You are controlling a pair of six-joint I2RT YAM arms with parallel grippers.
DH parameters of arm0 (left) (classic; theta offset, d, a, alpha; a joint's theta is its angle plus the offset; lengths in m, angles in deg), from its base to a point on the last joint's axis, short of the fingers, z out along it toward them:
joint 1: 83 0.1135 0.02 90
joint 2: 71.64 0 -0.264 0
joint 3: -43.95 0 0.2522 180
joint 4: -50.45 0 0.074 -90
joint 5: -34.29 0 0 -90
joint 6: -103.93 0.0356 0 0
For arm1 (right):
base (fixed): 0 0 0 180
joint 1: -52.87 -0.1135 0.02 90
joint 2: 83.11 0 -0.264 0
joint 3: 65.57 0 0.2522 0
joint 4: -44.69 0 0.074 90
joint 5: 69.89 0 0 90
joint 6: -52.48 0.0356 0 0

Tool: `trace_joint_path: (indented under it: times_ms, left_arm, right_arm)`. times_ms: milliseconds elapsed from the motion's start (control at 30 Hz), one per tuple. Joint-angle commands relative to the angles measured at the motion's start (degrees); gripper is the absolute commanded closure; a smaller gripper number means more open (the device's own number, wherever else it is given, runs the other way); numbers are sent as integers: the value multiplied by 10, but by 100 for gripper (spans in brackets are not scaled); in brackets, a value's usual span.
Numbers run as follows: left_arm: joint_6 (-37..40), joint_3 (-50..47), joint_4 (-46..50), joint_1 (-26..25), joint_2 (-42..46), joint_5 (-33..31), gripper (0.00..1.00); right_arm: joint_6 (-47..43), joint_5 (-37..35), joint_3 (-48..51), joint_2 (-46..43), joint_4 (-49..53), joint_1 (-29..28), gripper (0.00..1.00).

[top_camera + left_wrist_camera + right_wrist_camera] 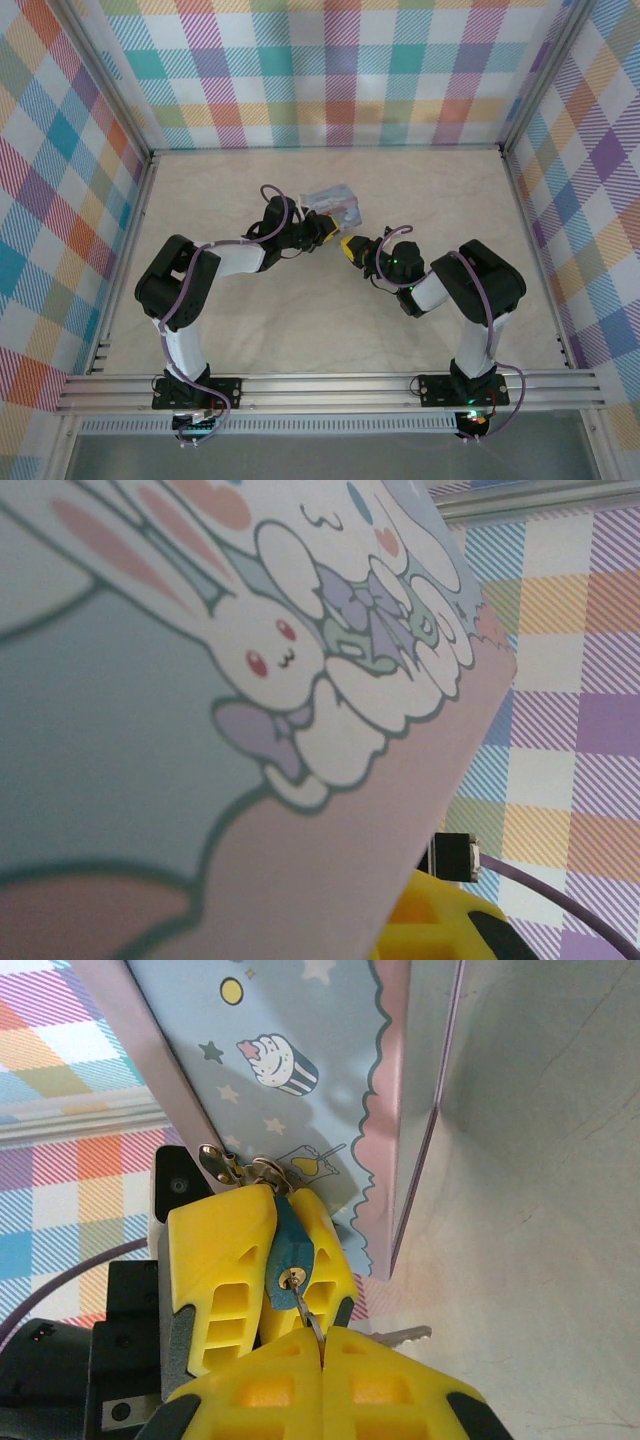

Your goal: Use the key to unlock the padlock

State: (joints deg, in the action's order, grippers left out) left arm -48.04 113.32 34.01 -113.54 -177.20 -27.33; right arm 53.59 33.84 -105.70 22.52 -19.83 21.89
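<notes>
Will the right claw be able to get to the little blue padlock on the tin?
Probably yes. The right claw pinches the key, whose tip sits at the keyhole of the padlock. The left claw grips the padlock's sides, leaving that face open.

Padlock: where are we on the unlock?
Done: the left hand clamps the blue padlock, which hangs on the tin. In hand: the right hand pinches the key, its tip at the keyhole, apparently inserted. Left: turn it and free the shackle, which looks closed. I can't tell whether the key is turned.
</notes>
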Motion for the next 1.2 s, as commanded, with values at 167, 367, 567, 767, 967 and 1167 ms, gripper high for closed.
trace_joint_path:
  times_ms: [167, 367, 567, 767, 967, 1167]
  left_arm:
    - [-5, -1, -43, -8, 16, 37, 93]
    - [-5, -1, -42, -11, 15, 38, 93]
    - [-5, -5, -45, -12, 16, 39, 94]
    - [-6, -9, -50, -12, 17, 46, 95]
    - [-6, -9, -54, -17, 17, 70, 99]
    - [-1, -14, -53, -22, 22, 96, 100]
  right_arm:
    - [79, -30, -22, 15, -24, -21, 100]
    - [109, -32, -35, 25, -24, -30, 100]
    - [118, -43, -42, 14, -24, -35, 100]
    - [94, -56, -48, 6, -22, -27, 100]
    - [96, 21, -117, 75, -23, -18, 100]
    - [101, 47, -155, 87, -24, -14, 100]
